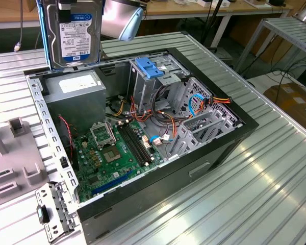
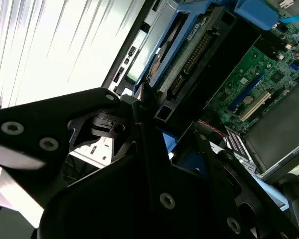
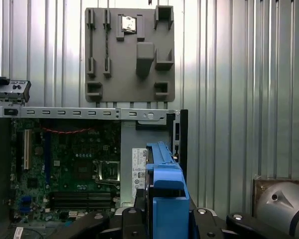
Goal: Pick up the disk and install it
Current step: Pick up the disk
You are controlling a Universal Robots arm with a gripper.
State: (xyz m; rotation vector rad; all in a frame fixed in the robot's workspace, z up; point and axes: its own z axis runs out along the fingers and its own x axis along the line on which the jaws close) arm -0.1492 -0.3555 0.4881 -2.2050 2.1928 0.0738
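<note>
STEP: pick-up done, install not yet | CLAW: you have it clamped on the disk, hanging upright beneath it | BELOW CLAW: open computer case | NEED: probably squaring the disk's rails to the drive cage

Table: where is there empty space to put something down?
The bare table on the exterior view's right of the case is widest. Inside the case is crowded with board and cables; the grey tray and bracket take the exterior view's left. The disk hangs above the grey box.
</note>
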